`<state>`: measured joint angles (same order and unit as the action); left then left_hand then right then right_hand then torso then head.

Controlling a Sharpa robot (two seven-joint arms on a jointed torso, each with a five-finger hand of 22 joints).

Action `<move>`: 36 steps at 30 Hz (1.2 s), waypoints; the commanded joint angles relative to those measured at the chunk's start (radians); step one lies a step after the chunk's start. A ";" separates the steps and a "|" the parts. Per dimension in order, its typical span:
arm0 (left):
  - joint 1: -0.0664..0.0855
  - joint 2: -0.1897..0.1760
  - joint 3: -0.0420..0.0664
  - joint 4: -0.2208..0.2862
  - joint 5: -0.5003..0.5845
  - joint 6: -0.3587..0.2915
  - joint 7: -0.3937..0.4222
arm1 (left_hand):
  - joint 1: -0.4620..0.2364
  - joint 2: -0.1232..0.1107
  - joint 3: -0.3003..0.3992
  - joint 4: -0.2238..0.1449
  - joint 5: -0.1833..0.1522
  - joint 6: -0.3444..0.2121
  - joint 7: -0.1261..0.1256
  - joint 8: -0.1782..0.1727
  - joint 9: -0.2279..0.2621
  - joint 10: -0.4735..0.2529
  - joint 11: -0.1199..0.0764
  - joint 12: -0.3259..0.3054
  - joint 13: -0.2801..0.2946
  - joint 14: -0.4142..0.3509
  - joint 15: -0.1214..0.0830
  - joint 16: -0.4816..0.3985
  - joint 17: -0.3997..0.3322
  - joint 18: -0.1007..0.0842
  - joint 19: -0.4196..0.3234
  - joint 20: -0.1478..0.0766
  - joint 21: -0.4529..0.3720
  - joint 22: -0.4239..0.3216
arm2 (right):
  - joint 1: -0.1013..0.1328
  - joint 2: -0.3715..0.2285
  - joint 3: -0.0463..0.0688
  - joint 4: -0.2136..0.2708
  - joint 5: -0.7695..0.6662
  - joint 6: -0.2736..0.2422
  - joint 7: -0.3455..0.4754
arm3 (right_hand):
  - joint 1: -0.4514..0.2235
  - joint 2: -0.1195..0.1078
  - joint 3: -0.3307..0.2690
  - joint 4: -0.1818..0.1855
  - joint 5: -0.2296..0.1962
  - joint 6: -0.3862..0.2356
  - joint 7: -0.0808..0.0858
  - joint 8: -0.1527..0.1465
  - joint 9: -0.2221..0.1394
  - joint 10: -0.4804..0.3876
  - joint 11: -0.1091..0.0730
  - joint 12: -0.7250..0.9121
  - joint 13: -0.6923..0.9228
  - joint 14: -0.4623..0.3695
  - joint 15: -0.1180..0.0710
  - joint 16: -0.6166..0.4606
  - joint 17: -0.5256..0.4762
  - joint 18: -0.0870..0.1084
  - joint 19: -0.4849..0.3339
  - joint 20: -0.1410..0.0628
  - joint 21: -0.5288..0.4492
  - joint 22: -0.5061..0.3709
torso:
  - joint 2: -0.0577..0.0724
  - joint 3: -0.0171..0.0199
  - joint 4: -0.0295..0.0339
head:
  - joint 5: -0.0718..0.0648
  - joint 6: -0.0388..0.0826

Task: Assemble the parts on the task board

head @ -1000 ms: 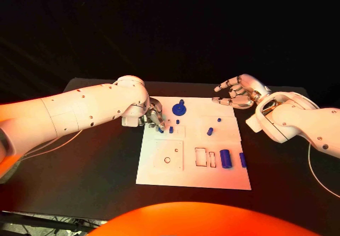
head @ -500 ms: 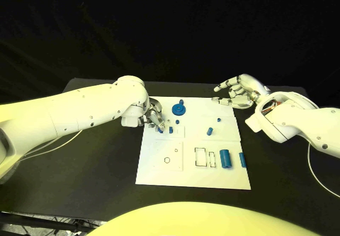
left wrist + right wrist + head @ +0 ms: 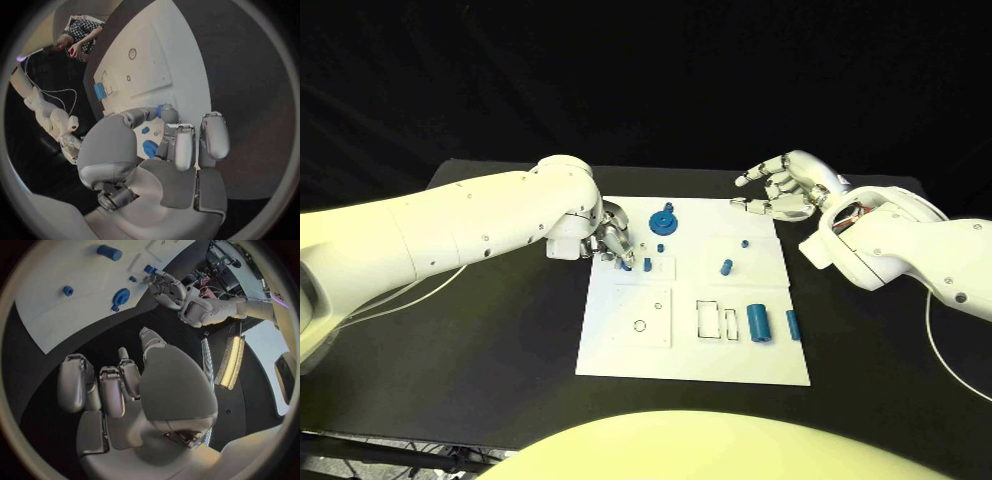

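Task board (image 3: pixel 661 350) lies mid-table, white, with blue parts on it — a round wheel-like part (image 3: pixel 665 221) at its far edge, a cylinder (image 3: pixel 759 322) near its right side. Left hand (image 3: pixel 615 243) reaches down at the board's far left corner, fingertips pinching a small blue peg (image 3: pixel 646 264). Right hand (image 3: pixel 783 188) hovers off the board's far right corner — fingers loosely curled, holding nothing.

left robot hand (image 3: pixel 615 243) | fingertips still on small blue peg (image 3: pixel 648 264) | parts unmoved
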<state>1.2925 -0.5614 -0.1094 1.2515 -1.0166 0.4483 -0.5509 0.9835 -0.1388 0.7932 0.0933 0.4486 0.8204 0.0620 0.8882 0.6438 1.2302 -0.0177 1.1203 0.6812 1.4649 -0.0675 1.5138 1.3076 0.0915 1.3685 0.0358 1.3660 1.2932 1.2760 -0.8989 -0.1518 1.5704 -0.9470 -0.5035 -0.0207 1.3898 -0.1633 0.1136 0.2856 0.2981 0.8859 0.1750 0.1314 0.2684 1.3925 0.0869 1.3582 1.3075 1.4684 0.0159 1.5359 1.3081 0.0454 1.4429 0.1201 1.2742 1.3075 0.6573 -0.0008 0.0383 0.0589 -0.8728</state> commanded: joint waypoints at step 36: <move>-0.008 0.037 -0.005 -0.075 0.063 0.061 -0.010 | -0.028 0.044 0.168 -0.176 -0.015 -0.001 -0.010 0.009 -0.004 0.014 -0.005 0.007 0.010 0.082 -0.010 0.007 0.172 -0.013 -0.002 -0.001 0.000 -0.003 | 0.000 0.001 0.000 0.000 -0.007 0.010 0.008 | -0.004 -0.001 0.004 0.002 0.004 0.002 -0.004 0.004 -0.001 -0.004 -0.002 -0.001 0.049 0.080 -0.006 -0.004 0.168 0.019 -0.001 -0.007 -0.006 0.119 | 0.001 -0.0003 -0.0002 | -0.005 0.000</move>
<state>1.2928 -0.5294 -0.1085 1.1856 -0.9556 0.4936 -0.5530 0.9429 -0.1142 0.7878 0.0878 0.4357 0.8206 0.0608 0.9003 0.6408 1.2443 -0.0179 1.1308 0.6920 1.4688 -0.0713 1.5178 1.3074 0.0914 1.3684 0.0358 1.3660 1.2911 1.2760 -0.8987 -0.1518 1.5696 -0.9470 -0.5035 -0.0206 1.3898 -0.1633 0.1136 0.2856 0.2981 0.8859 0.1750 0.1314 0.2684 1.3925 0.0869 1.3582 1.3073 1.4683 0.0159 1.5359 1.3077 0.0454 1.4429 0.1201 1.2742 1.3081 0.6576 -0.0007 0.0372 0.0545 -0.8728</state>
